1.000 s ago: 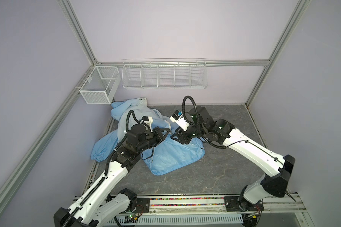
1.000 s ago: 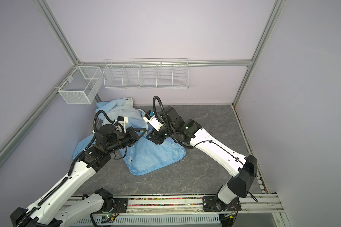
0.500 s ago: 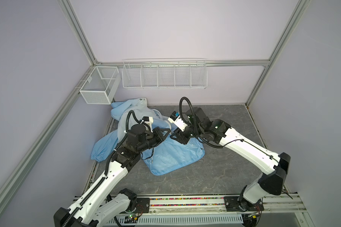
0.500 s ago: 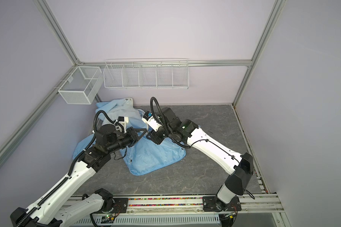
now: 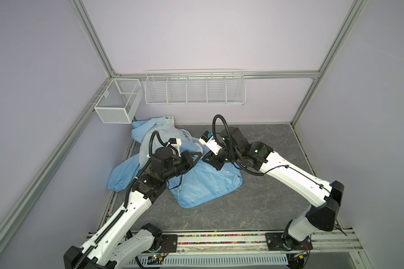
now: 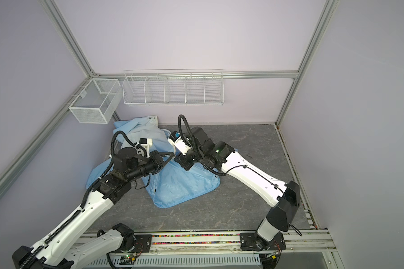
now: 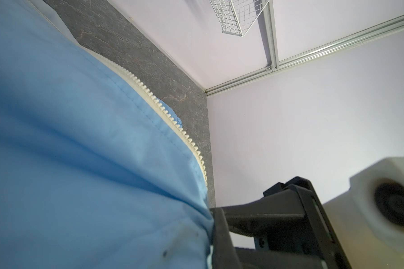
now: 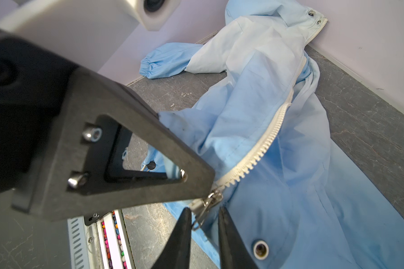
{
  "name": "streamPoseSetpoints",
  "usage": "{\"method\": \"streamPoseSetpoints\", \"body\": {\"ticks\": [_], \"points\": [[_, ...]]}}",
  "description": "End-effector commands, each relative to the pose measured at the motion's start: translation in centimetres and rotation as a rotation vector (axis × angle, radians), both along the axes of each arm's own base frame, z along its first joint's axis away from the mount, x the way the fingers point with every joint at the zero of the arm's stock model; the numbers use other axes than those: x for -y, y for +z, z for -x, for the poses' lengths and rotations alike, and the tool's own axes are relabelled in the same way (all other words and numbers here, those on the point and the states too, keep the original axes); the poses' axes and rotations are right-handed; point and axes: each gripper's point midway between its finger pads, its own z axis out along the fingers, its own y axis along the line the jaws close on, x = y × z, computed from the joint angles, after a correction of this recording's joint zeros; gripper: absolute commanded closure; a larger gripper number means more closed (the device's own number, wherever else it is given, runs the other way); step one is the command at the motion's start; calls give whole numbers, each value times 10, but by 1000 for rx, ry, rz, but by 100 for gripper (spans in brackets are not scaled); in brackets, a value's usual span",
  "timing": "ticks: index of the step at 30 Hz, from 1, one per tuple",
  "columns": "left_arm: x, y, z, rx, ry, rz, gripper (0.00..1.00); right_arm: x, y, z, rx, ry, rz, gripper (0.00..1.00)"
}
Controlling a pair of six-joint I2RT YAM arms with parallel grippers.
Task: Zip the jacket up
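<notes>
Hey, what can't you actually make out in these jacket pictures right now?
- Pinch of the left gripper: left wrist view, jacket fabric covers its fingers.
- The zipper slider: both top views, too small and crowded by both grippers.
- Zipper below the slider: right wrist view, left gripper blocks it; joined or not is unclear.
- Whether the right gripper touches the pull tab: right wrist view, too tight to judge.

The zipper pull (image 8: 202, 216) lay between the tips of the right gripper (image 8: 204, 210), with the left gripper (image 8: 203, 179) just beside them on the edge of the jacket (image 8: 278, 104). Ahead of the right gripper the zipper teeth (image 8: 261, 149) ran up the jacket, which was spread on the table (image 8: 371, 111).
</notes>
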Motion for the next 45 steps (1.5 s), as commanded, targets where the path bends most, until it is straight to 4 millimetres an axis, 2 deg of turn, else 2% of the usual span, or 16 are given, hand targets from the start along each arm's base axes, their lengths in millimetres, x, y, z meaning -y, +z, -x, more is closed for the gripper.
{"method": "streamPoseSetpoints", "body": {"ticks": [1, 12, 18, 33, 45], "points": [[0, 21, 4, 50, -17, 38, 100, 1, 9, -4, 38, -15, -15, 79], [0, 19, 5, 47, -18, 29, 100, 8, 10, -5, 44, -32, -16, 81], [1, 19, 5, 48, -22, 31, 100, 9, 12, -5, 38, -31, -30, 76], [2, 16, 6, 44, -32, 29, 100, 10, 17, -5, 33, -33, -50, 72], [3, 15, 6, 42, -35, 30, 100, 11, 18, -4, 18, -24, -72, 75]]}}
